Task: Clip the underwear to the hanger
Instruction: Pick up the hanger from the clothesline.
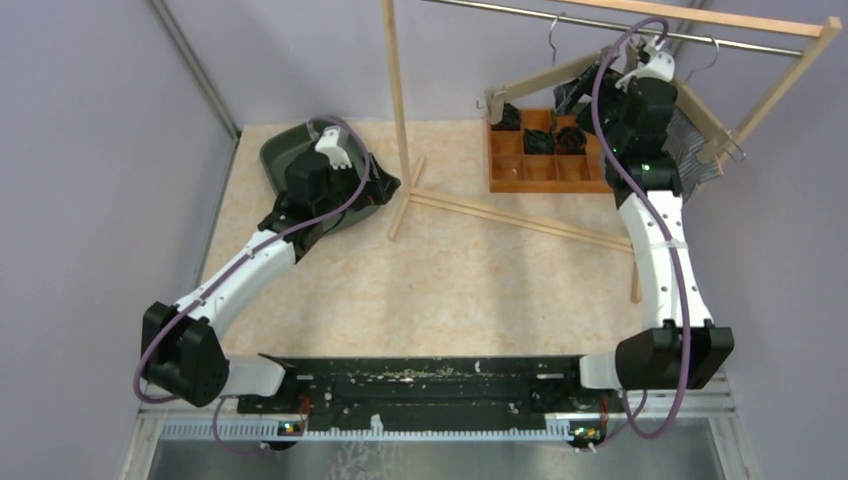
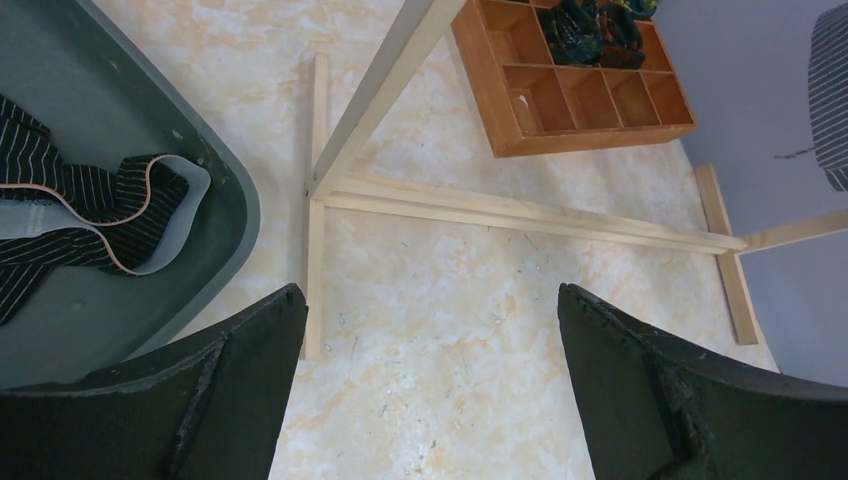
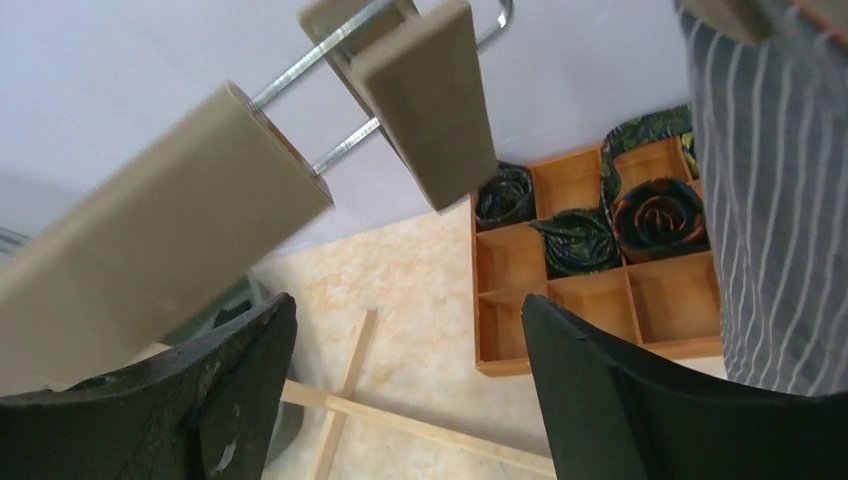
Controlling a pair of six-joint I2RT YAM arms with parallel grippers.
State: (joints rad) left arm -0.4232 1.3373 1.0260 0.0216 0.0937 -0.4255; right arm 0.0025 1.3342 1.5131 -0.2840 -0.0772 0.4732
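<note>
A wooden clip hanger (image 1: pixel 540 80) hangs from the rack's metal rail. In the right wrist view its bar (image 3: pixel 150 250) and one clip (image 3: pixel 430 100) are close above my open, empty right gripper (image 3: pixel 408 305), which is raised beside the hanger (image 1: pixel 572 98). Grey striped underwear (image 3: pixel 780 200) hangs at the hanger's right side (image 1: pixel 690 150). Black striped underwear (image 2: pixel 90 200) lies in the dark green bin (image 2: pixel 200 270). My left gripper (image 2: pixel 430 300) is open and empty over the table, just right of the bin (image 1: pixel 380 188).
A wooden drying rack stands on the table, with its upright post (image 1: pixel 397 110) and floor rails (image 2: pixel 520 212) between the arms. A wooden compartment box (image 1: pixel 545 160) with rolled dark cloths sits at the back right. Purple walls enclose the table.
</note>
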